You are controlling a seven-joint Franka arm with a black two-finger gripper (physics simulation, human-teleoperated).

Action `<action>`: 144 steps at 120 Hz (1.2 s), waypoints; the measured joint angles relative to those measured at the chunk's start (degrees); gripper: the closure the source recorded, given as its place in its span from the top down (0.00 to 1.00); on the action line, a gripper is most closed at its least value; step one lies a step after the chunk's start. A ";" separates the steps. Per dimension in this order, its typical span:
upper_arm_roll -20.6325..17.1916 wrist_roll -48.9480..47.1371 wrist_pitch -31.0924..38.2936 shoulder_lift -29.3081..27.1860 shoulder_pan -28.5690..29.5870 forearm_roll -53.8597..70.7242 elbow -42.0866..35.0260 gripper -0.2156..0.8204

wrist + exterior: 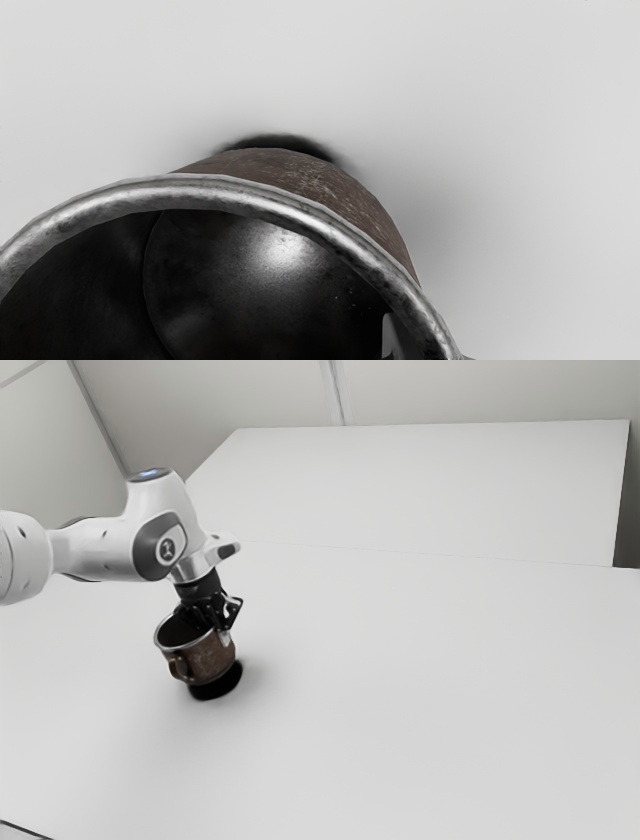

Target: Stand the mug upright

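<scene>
White tbl point(420, 690) — mug point(208, 660) tilted — w/ gripper point(222, 628) clamped on 1 side.

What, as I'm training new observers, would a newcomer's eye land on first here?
Probably the brown metal-rimmed mug toward the exterior view's left, its wall gripped in the black jaws, with a nearly black shadow beneath it. Next comes the white arm, reaching in from that view's left over the pale table.
</scene>
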 joint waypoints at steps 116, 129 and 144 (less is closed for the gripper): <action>0.25 -12.60 -4.08 1.18 -1.67 1.23 8.88 0.74; 0.74 -8.07 -7.74 -0.28 -1.97 1.72 13.55 0.76; 1.77 -3.33 -13.70 -1.66 -2.24 2.55 19.22 0.77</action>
